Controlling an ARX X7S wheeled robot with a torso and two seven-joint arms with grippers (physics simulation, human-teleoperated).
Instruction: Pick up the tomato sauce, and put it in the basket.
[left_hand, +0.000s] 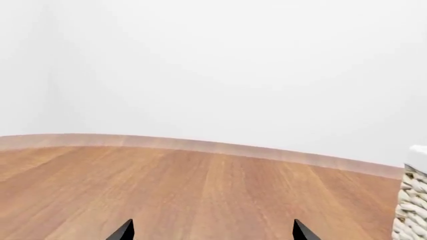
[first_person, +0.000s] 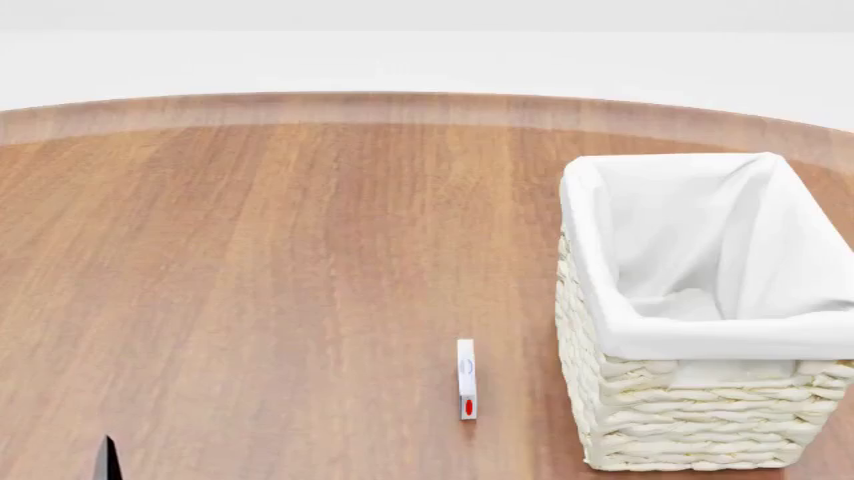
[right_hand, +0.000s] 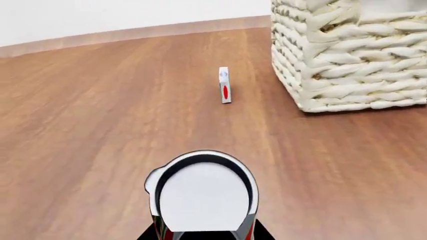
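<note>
In the right wrist view the tomato sauce (right_hand: 203, 192) shows its silver top close to the camera, with a little red label at its lower sides. My right gripper (right_hand: 207, 235) is shut on it, a black jaw against each side. The cream wicker basket (right_hand: 347, 60) with its white liner stands ahead to the right; it also shows in the head view (first_person: 694, 420) and at the edge of the left wrist view (left_hand: 413, 205). The can and the right gripper are out of the head view. My left gripper (left_hand: 213, 231) is open and empty over the wooden table (first_person: 267, 260).
A small flat white card with a red mark (first_person: 466, 378) lies on the table just left of the basket; it also shows in the right wrist view (right_hand: 224, 85). A white wall rises behind the table's curved far edge (first_person: 400, 100).
</note>
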